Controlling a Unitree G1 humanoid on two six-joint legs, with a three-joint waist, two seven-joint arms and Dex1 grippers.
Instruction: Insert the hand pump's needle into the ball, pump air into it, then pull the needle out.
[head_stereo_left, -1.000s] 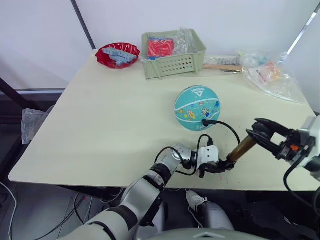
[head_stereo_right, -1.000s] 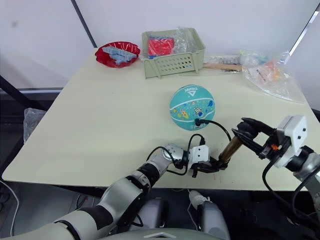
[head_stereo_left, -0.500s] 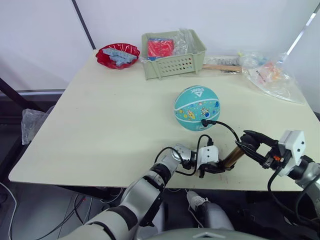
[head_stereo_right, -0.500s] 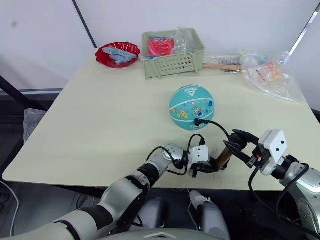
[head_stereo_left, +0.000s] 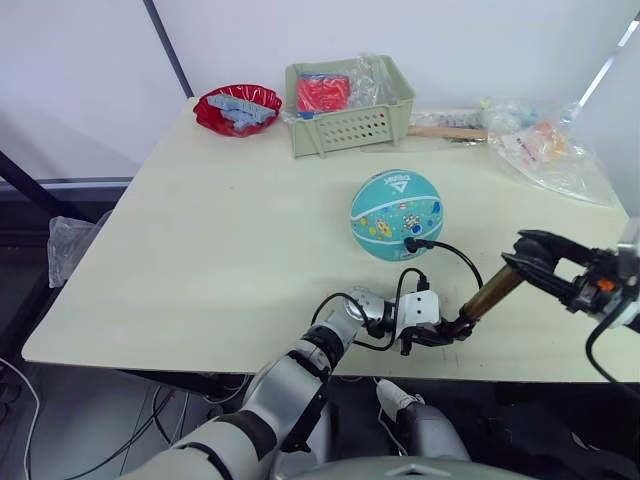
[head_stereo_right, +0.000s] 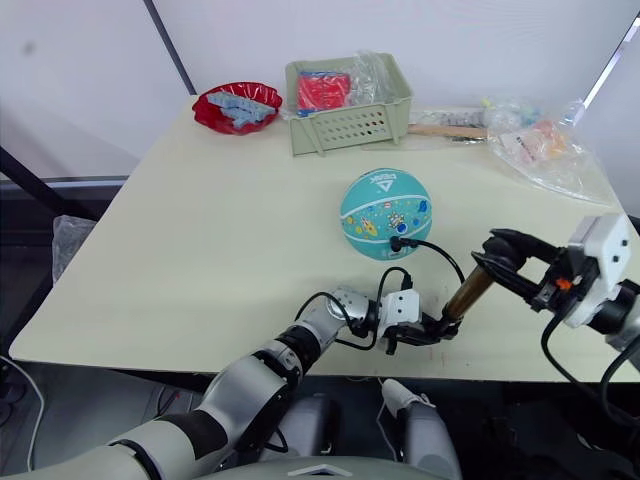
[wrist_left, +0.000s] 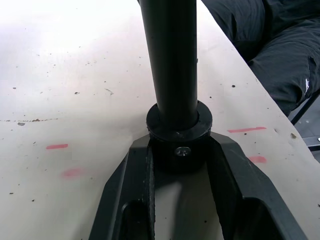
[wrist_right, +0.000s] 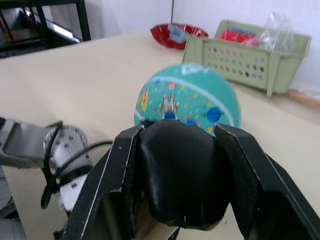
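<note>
- The left gripper (head_stereo_left: 442, 334) sits at the table's (head_stereo_left: 220, 250) near edge, its two black fingers (wrist_left: 127, 185) clamped on either side of the pump's (head_stereo_left: 487, 298) black base, which rests on the tabletop.
- The pump leans away from that base, its brass cylinder slanting up toward the right edge of the table.
- The right gripper (head_stereo_left: 537, 252) is above the near right corner, closed around the black handle (wrist_right: 177, 170) at the top of the pump; the handle fills the space between its fingers.
- The hose (head_stereo_left: 452, 256) loops up from the pump's base and arcs over to the ball (head_stereo_left: 396, 214), where its black fitting meets the ball's near side. The needle itself is too small to make out.
- The ball is teal with cartoon prints and a white triangle logo on top. It rests on the tabletop right of centre, just beyond the pump and apart from both grippers.
- At the far edge, a pale green basket (head_stereo_left: 347, 106) holds something red and some clear plastic.
- A red bowl (head_stereo_left: 237, 108) with pale blue pieces stands beside the basket, near the far left corner.
- Clear plastic bags (head_stereo_left: 545, 148) lie at the far right corner, with a wooden stick (head_stereo_left: 446, 132) between them and the basket.
</note>
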